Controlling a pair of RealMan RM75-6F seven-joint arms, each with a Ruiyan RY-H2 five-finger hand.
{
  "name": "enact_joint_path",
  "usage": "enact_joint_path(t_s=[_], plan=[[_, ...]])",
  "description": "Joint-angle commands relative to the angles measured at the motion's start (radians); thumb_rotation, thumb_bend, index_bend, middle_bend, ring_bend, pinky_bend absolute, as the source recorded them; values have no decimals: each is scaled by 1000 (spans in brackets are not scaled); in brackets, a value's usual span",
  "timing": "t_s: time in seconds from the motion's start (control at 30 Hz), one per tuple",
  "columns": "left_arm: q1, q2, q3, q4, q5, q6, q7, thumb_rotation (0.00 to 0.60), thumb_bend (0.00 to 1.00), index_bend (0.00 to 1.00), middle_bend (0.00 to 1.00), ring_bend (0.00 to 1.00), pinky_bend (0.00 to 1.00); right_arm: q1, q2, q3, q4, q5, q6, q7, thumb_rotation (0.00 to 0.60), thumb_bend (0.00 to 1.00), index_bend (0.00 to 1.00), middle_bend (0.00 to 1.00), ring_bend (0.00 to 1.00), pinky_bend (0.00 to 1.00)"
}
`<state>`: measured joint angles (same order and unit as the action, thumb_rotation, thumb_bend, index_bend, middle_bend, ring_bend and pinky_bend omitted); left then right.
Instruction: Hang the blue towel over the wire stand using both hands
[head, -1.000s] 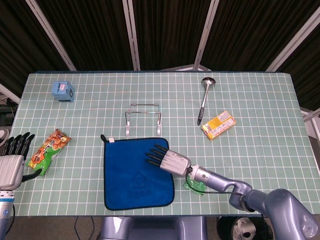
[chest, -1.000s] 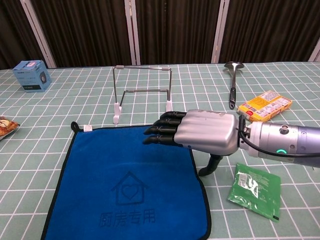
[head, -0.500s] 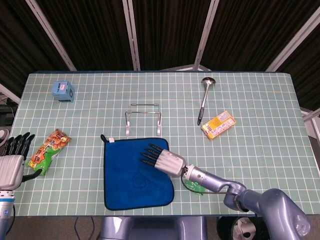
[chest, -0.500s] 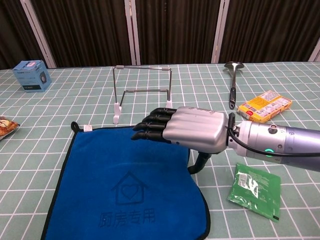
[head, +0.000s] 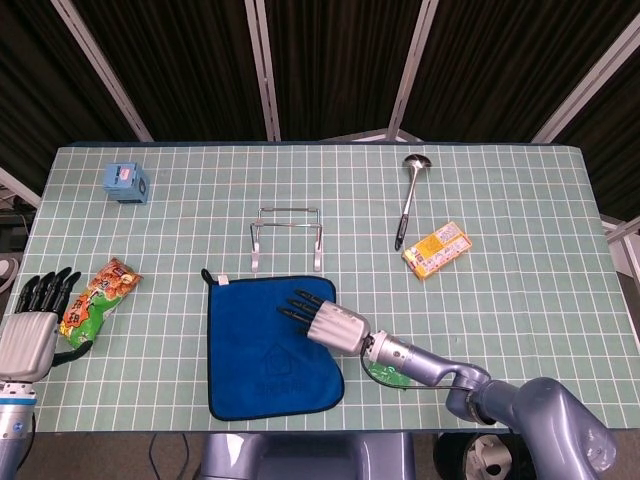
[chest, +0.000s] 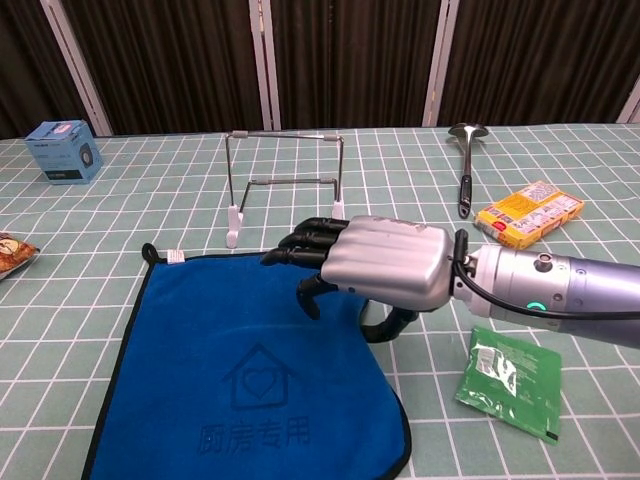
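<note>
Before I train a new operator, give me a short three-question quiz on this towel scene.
1. True or false: the blue towel already hangs over the wire stand.
2. Which hand is over the towel: A left hand, B right hand?
3. Fill in: the ladle lies beside the orange ____.

Key: 1 false, it lies on the table; 2 B; 3 packet.

Right hand (chest: 385, 265) covers the blue towel's (chest: 200, 350) right edge; whether the fingers touch the cloth cannot be told. Chest view: towel's near edge cut off by the frame, snack bag (chest: 12, 252) cut at the left edge. Left hand (head: 32, 325) appears only in the head view.
</note>
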<state>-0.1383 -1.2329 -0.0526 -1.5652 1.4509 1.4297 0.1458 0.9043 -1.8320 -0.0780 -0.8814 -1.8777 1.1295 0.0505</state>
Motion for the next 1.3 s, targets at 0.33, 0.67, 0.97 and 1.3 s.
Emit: enact_joint_path(t_s=[0.33, 0.67, 0.97, 1.3], plan=[[-156, -63, 55, -14, 137, -223, 60, 600, 0, 235, 0, 0, 0, 3, -9, 0, -5, 18, 6, 8, 600, 411, 593, 53, 0, 33], [-320, -267, 75, 286, 318, -275, -119, 600, 38, 335, 0, 0, 0, 7, 13, 7, -46, 42, -11, -3, 600, 411, 596, 52, 0, 40], [-389, -350, 117, 453, 390, -268, -160, 600, 128, 398, 0, 0, 0, 9, 18, 6, -57, 52, -21, -16, 600, 411, 596, 53, 0, 40], [-389, -368, 153, 538, 403, -223, -168, 600, 133, 399, 0, 0, 0, 5, 11, 5, -51, 58, -17, -19, 600, 411, 596, 53, 0, 40]])
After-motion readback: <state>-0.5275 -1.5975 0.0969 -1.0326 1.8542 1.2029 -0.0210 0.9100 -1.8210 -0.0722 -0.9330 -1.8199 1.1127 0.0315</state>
